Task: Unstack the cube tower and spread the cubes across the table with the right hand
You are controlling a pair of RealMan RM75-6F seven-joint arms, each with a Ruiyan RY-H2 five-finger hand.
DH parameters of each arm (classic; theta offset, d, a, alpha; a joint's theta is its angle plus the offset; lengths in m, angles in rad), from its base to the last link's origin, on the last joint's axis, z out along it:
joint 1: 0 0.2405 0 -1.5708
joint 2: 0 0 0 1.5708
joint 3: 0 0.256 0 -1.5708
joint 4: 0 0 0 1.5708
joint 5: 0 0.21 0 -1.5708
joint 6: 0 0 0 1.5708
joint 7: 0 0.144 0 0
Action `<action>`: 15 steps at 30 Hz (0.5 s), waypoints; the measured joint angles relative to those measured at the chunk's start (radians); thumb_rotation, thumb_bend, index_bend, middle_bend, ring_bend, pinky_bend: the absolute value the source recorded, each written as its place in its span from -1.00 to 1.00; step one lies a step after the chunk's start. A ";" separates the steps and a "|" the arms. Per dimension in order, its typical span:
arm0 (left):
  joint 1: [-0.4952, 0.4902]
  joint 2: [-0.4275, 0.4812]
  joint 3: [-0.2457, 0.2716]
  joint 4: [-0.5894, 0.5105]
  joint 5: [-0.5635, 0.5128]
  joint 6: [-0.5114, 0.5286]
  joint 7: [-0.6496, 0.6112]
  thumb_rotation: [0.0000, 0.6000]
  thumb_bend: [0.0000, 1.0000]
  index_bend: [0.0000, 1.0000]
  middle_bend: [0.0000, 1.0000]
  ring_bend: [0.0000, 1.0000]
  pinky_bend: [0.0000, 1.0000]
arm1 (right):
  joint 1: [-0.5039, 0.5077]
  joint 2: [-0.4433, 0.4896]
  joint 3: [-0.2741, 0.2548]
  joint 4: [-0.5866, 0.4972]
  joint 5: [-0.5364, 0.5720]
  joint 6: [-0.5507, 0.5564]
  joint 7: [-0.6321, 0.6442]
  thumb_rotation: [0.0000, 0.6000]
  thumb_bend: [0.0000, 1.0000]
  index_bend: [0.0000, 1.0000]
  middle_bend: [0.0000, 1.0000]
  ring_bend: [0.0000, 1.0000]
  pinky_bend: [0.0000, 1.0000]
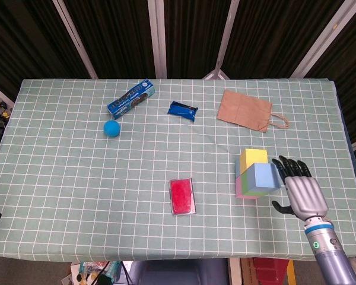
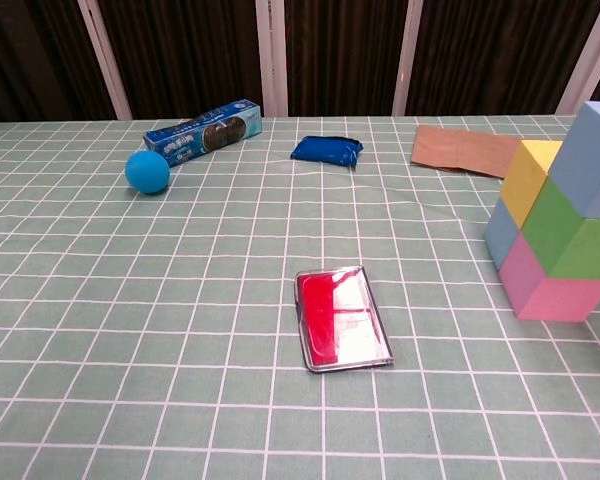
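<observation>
Fingers (image 1: 288, 168) of the right hand (image 1: 299, 191) are spread wide, holding nothing, just beside the tower (image 1: 257, 173), which stands intact right of the red tray (image 1: 183, 196); every cube remains to move.

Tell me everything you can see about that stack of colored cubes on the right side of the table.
The cube tower is a cluster of matte, foam-looking blocks on the checkered tablecloth. A light blue cube sits on top, over a green one that rests on a pink one; a yellow cube sits behind, over another blue block. All stand upright and stacked. The right hand is beside it with fingers spread; whether it touches is unclear.
</observation>
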 measured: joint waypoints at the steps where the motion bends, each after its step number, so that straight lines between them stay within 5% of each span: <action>1: 0.000 0.000 0.000 0.000 -0.001 0.000 0.000 1.00 -0.36 -0.86 -1.00 -1.00 -0.98 | 0.018 -0.004 0.005 -0.009 0.029 0.002 -0.023 1.00 -0.48 -1.00 -1.00 -1.00 -1.00; 15: -0.002 0.004 -0.010 -0.008 -0.027 -0.011 -0.002 1.00 -0.36 -0.86 -1.00 -1.00 -0.98 | 0.243 -0.147 0.034 -0.047 0.260 0.075 -0.247 1.00 -0.48 -1.00 -0.91 -0.90 -1.00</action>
